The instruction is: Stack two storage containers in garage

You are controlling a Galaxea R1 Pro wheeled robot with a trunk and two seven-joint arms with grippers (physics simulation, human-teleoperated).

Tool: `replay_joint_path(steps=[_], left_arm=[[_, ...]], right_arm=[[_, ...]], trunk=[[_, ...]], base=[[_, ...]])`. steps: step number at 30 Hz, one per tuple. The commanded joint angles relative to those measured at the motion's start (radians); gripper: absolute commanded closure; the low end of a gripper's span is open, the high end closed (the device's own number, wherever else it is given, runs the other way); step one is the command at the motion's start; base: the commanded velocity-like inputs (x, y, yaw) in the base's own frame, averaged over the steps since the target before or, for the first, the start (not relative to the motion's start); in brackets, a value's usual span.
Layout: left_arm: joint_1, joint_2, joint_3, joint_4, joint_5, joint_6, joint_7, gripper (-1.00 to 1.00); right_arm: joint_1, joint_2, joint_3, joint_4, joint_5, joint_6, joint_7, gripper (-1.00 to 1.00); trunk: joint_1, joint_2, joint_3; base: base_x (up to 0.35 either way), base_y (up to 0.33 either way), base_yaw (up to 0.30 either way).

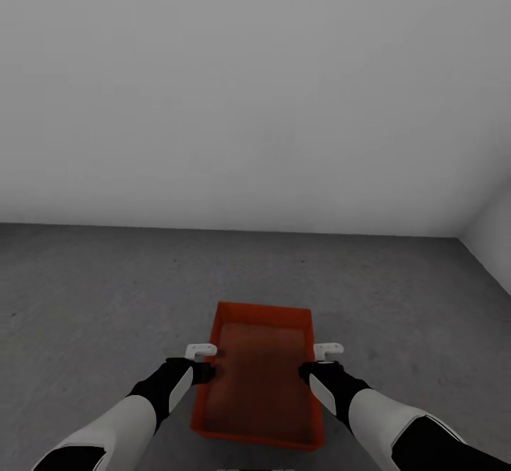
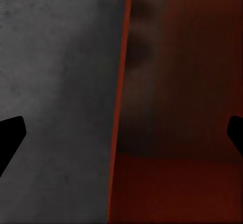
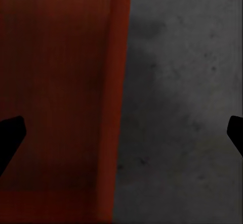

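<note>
Location: garage, with a plain white wall (image 1: 255,88) ahead and a grey speckled floor (image 1: 92,294) below.
Bin: one orange-red open-top bin (image 1: 259,379) sits between the two arms, close in front of the robot, its long axis pointing away. Whether it rests on the floor or hangs just above it cannot be told.
Left pincer: the left pincer (image 1: 201,361) is at the bin's left long wall. In the left wrist view the fingers are spread, one over the floor and one over the bin's inside, straddling the wall; the pincer is not closed on it.
Right pincer: the right pincer (image 1: 318,361) is at the right long wall, likewise spread and straddling the rim, with no clamp seen.
Second bin: its position cannot be told.
Step in hand: judged to be setting a bin down on the garage floor.
Next move: calls for lifting both pincers clear of the walls without dragging the bin, then seeing to the second bin for stacking.
</note>
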Motion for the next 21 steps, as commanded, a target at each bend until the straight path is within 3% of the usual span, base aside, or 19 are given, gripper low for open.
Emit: replay_joint_path(steps=[1,21], left_arm=[[0.000,0.000,0.001,-0.002,0.003,0.006,0.004,-1.00],[0.000,0.000,0.001,-0.002,0.003,0.006,0.004,-1.00]], right_arm=[[0.000,0.000,0.008,-0.002,-0.006,0.006,-0.006,-1.00],[0.000,-0.001,0.008,-0.002,-0.007,0.006,-0.006,-1.00]], trunk=[[-0.004,0.007,0.002],[-0.081,0.147,0.065]], base=[[0.000,0.000,0.000],[0.000,0.000,0.000]])
